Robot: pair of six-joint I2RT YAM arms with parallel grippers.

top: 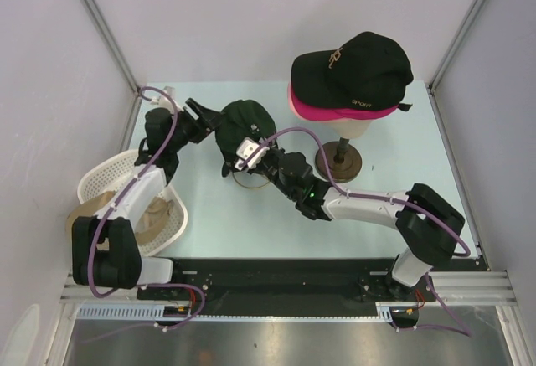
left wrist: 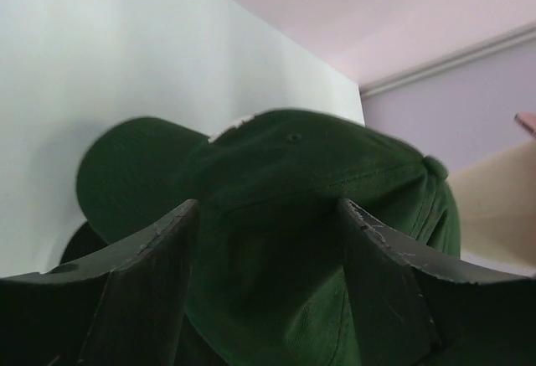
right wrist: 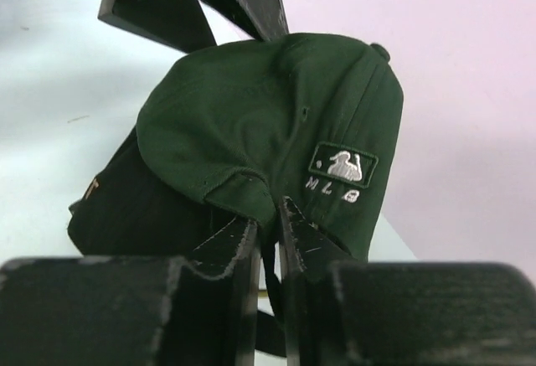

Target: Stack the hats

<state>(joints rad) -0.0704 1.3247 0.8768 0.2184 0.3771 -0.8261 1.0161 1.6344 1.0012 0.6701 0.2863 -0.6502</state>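
Observation:
A dark green hat (top: pixel 244 123) hangs above the table between both grippers. My left gripper (top: pixel 211 123) is open at the left of its crown; in the left wrist view the green fabric (left wrist: pixel 285 173) fills the wide gap of that gripper (left wrist: pixel 268 207). My right gripper (top: pixel 243 155) comes from the near side, and its jaws (right wrist: pixel 268 215) are narrowly closed on the hat's rear edge (right wrist: pixel 251 123), beside the MLB patch. A black hat (top: pixel 356 64) with gold lettering sits on a magenta hat (top: pixel 327 110) on the mannequin head. A tan hat (top: pixel 146 215) lies in the basket.
The beige mannequin head (top: pixel 360 127) stands on a round brown base (top: pixel 339 165) right of the grippers. A white mesh basket (top: pixel 100 173) sits at the table's left edge beside the left arm. Grey walls enclose the table on three sides.

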